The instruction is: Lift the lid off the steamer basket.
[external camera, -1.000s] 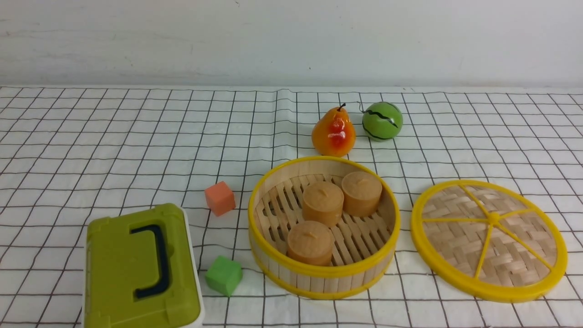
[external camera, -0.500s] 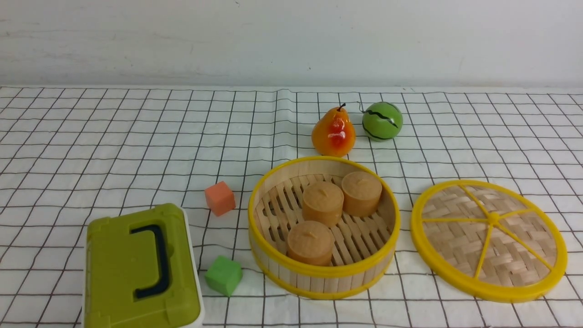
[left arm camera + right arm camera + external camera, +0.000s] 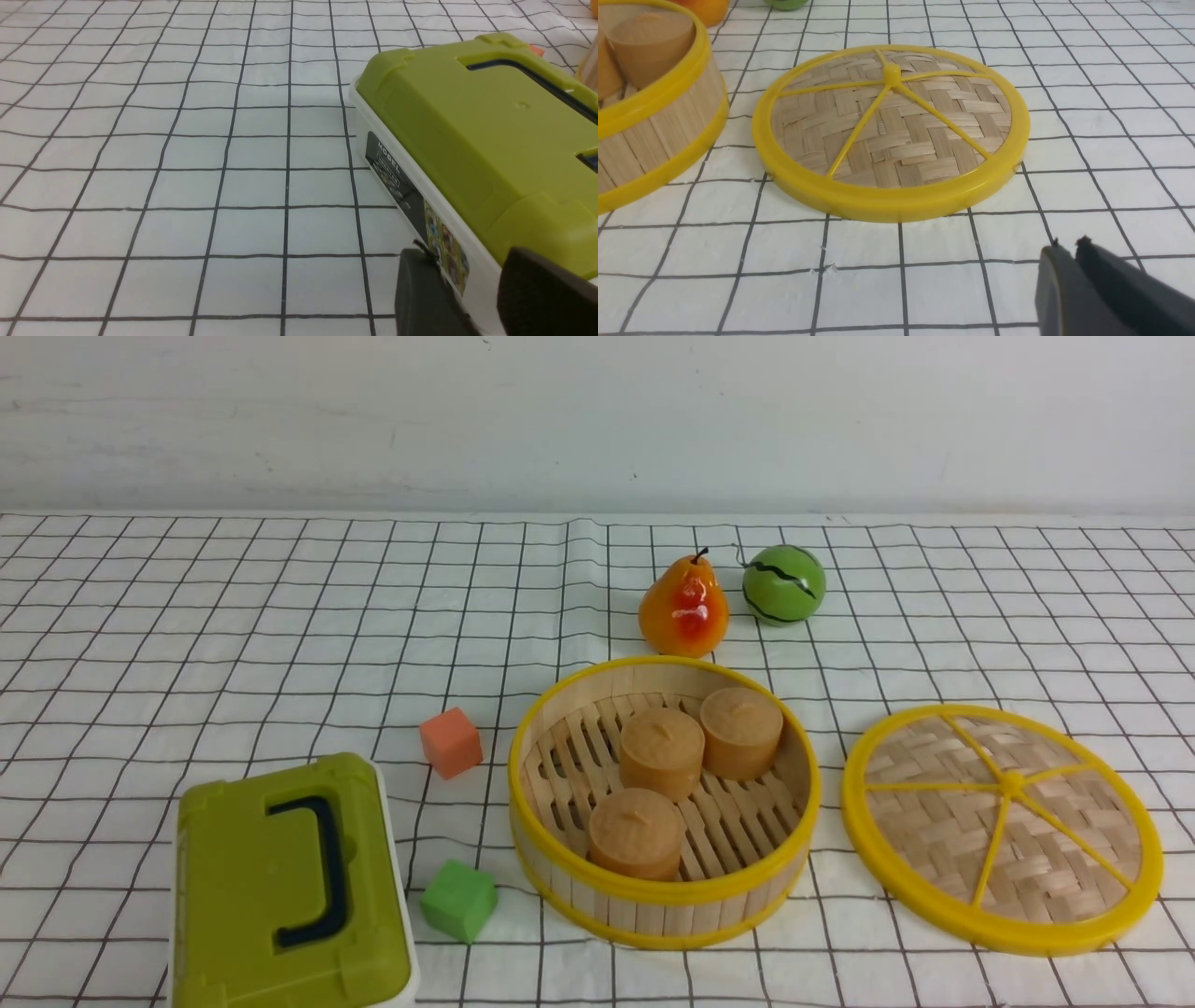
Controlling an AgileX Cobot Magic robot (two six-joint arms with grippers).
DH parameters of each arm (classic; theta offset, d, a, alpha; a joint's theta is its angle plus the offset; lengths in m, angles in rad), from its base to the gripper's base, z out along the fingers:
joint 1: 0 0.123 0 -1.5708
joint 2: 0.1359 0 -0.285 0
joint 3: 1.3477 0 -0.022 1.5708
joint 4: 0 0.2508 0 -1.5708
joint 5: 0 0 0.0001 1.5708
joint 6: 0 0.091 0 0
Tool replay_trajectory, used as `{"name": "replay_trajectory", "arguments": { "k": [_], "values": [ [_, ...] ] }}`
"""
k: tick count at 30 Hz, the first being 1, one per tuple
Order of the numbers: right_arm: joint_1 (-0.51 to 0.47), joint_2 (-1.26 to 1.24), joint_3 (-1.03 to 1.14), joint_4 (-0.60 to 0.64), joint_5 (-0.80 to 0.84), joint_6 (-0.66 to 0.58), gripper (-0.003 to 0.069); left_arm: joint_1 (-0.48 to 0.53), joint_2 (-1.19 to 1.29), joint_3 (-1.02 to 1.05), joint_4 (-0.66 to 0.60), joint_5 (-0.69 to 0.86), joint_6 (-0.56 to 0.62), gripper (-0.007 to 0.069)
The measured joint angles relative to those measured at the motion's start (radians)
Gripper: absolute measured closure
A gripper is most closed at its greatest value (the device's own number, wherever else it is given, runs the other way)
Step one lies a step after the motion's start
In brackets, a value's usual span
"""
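The lid [image 3: 943, 821], a woven tan disc with a yellow rim and spokes, lies flat on the checked cloth to the right of the steamer basket [image 3: 653, 910], apart from it. The basket is uncovered and holds three tan buns [image 3: 661, 751]. No gripper shows in the front view. In the right wrist view the lid [image 3: 896, 135] lies just beyond my right gripper [image 3: 1069, 245], which is shut and empty above the cloth; the basket wall [image 3: 654, 135] is beside the lid. My left gripper [image 3: 467, 261] is open and empty, close to the near side of the olive-green box [image 3: 476, 130].
The olive-green box with a dark handle [image 3: 280, 887] stands at the front left. An orange cube [image 3: 451, 742] and a green cube [image 3: 457, 900] lie between it and the basket. A pear [image 3: 683, 607] and a small watermelon [image 3: 783, 584] stand behind the basket.
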Motion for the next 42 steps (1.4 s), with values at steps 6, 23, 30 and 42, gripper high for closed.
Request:
{"name": "replay_trajectory", "arguments": {
  "k": [6, 23, 30, 42],
  "values": [
    [0.000, 0.000, 0.000, 0.000, 0.000, 0.000, 0.0603, 0.000, 0.000, 0.000, 0.000, 0.000, 0.000, 0.0385],
    [0.000, 0.000, 0.000, 0.000, 0.000, 0.000, 0.0575, 0.000, 0.000, 0.000, 0.000, 0.000, 0.000, 0.0385],
    [0.000, 0.000, 0.000, 0.000, 0.000, 0.000, 0.0568, 0.000, 0.000, 0.000, 0.000, 0.000, 0.000, 0.0385],
    [0.000, 0.000, 0.000, 0.000, 0.000, -0.003, 0.0554, 0.000, 0.000, 0.000, 0.000, 0.000, 0.000, 0.0385]
  ]
}}
